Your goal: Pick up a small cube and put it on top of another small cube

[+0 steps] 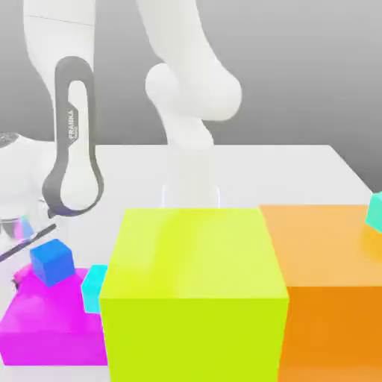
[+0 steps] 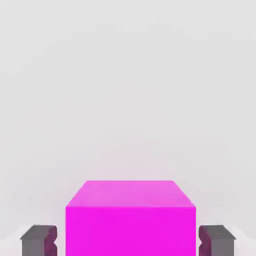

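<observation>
Magenta fills the gap between the fingers: the small magenta cube (image 2: 131, 230) sits between the open pads of the gripper (image 2: 128, 240), with a sliver of space on each side, so nothing is gripped. In the exterior view, a magenta patch (image 1: 21, 276) beyond the far edge of the large magenta block (image 1: 56, 328) is probably this same cube. The blue cube (image 1: 52, 261) appears by that block's far edge, though whether it rests on top or stands behind I can't tell; the cyan cube (image 1: 94, 289) is at its side, towards the exterior view's right.

Closing on the cube looks like the step in hand. Keep the hand square to its faces and bring both pads in evenly, so that neither one nudges it round. Let the grip settle before lifting, then go straight up until well clear of the magenta block and the blue cube beside it. Which cube is to sit underneath isn't said; the blue one seems a likely candidate, and a quick sideways move could knock it
</observation>
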